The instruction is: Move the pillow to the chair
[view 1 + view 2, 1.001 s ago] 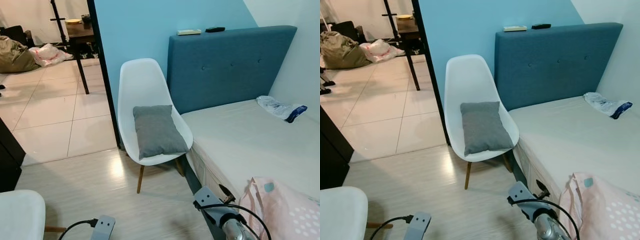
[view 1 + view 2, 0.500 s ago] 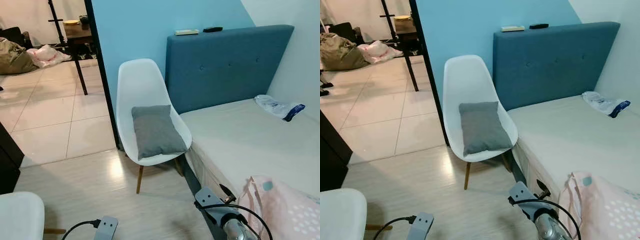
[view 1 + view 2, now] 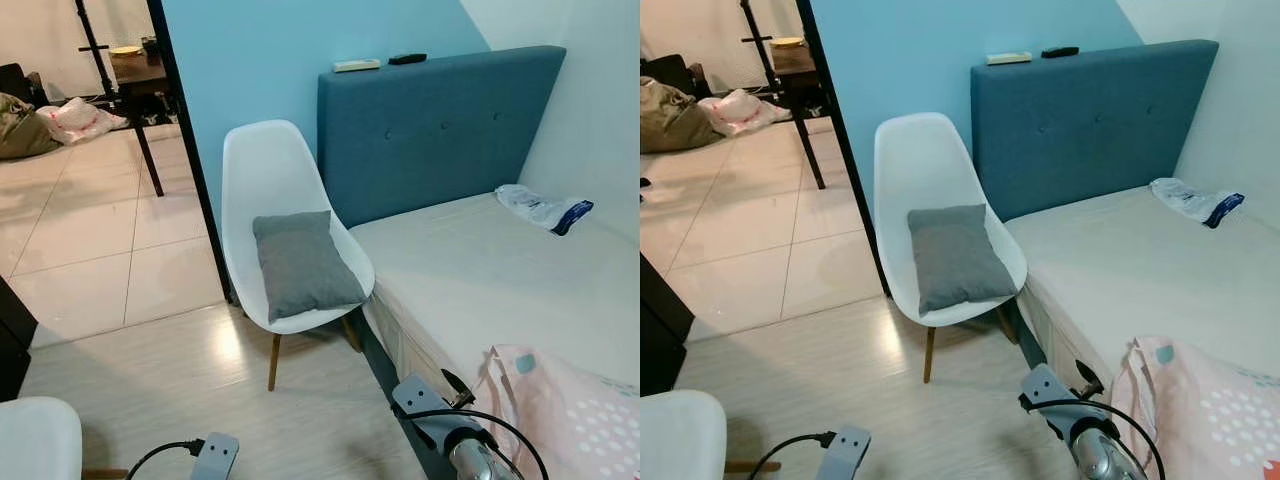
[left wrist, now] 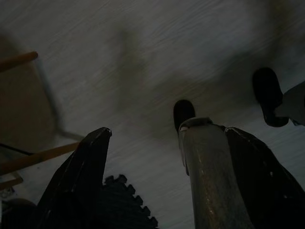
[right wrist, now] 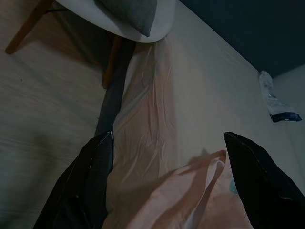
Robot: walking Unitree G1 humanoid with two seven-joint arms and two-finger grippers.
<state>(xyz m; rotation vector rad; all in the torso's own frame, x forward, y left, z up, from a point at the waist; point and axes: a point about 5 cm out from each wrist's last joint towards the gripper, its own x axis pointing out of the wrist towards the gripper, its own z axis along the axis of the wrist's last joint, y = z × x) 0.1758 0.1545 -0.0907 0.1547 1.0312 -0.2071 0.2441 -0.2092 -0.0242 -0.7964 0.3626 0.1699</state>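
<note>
I log the grey pillow [image 3: 303, 264] lying on the seat of the white chair [image 3: 270, 170], leaning back a little against the shell, no gripper touching it. Taking the chair as reference: its wooden legs stand on pale plank flooring, the blue wall is directly behind it, and a dark door frame [image 3: 186, 150] rises just at its left side, with a tiled room beyond. Immediately to the chair's right is the bed [image 3: 480, 270], its bare mattress nearly touching the seat edge, with a blue padded headboard [image 3: 440, 125] against the wall. Two small items rest on top of the headboard; I cannot identify them at this size. A crumpled plastic bag [image 3: 540, 208] lies on the mattress, far from the chair, near the side wall. A pink patterned cloth [image 3: 1210, 400] lies on the near end of the bed.

The right gripper [image 5: 171, 186] hangs low beside the bed, nearer me than the chair, its fingers spread wide and empty, above the pink cloth and mattress edge. The left gripper [image 4: 143, 176] hangs over the floor in a dark wrist view; fingers look apart, holding nothing, though the shade makes this uncertain. A second white seat [image 3: 35, 440] sits at my near left.
</note>
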